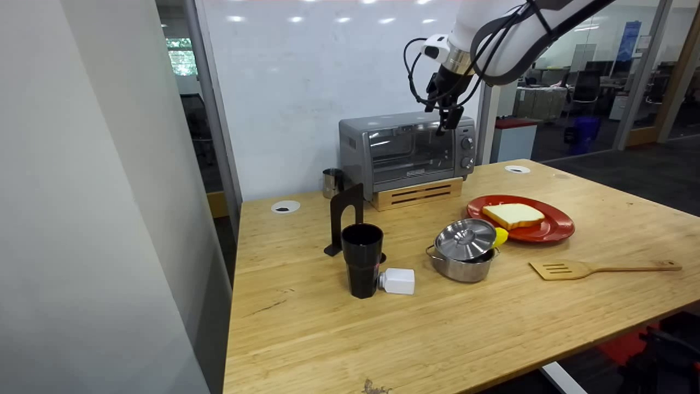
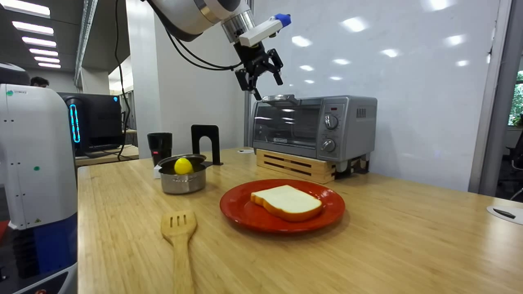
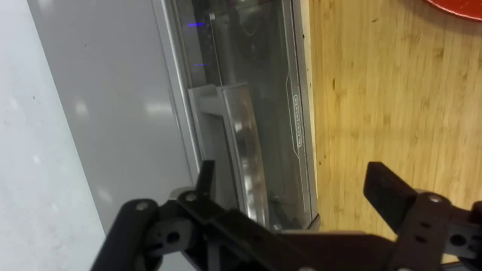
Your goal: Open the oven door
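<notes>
The oven door is shut on the silver toaster oven; its dark glass shows in both exterior views point(image 1: 410, 153) point(image 2: 286, 124) and in the wrist view point(image 3: 276, 113). Its silver handle bar point(image 2: 280, 100) juts out along the top edge and runs lengthwise through the wrist view point(image 3: 246, 146). My gripper point(image 2: 269, 90) is open and empty, above and apart from the handle. In an exterior view the gripper point(image 1: 436, 121) overlaps the door's upper right part. In the wrist view the fingers point(image 3: 292, 167) lie wide on either side of the handle, which is off-centre toward the left finger.
The oven stands on a slatted wooden stand point(image 1: 418, 195) against a whiteboard wall point(image 1: 290, 98). In front are a red plate point(image 1: 559, 227) with bread, a small pot point(image 1: 462, 271) with tilted lid, a wooden spatula point(image 1: 566, 270), a black cup point(image 1: 362, 262) and a black bookend point(image 1: 335, 219).
</notes>
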### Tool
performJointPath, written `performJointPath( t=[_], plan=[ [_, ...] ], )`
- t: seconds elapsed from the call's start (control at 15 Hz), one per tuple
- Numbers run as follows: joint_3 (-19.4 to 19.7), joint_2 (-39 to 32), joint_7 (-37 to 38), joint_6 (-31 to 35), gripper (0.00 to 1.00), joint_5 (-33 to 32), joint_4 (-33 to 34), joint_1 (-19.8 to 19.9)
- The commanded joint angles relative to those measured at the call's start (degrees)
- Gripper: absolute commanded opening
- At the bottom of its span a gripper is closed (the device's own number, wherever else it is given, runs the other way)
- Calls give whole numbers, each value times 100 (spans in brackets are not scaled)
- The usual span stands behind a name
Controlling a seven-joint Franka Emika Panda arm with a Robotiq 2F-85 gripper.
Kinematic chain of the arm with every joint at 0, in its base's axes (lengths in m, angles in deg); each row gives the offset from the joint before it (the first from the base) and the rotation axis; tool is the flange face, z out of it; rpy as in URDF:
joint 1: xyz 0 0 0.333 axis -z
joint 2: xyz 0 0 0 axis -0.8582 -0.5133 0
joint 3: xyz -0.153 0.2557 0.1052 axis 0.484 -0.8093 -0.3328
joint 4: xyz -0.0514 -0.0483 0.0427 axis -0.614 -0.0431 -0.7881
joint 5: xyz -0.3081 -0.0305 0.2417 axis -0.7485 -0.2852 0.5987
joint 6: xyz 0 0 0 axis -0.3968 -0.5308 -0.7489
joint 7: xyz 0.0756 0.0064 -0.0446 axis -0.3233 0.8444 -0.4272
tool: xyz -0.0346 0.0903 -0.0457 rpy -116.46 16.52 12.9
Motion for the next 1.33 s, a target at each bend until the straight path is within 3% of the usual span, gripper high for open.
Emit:
performJointPath(
  t=[0.0, 0.73, 1.27],
  plan=[
    [-241, -286, -658, 70, 100, 359, 322, 216],
    [-450, -817, -1578, -267, 100, 1067, 987, 473],
    [-590, -912, -1857, -876, 100, 1581, 1140, 635]
  ],
)
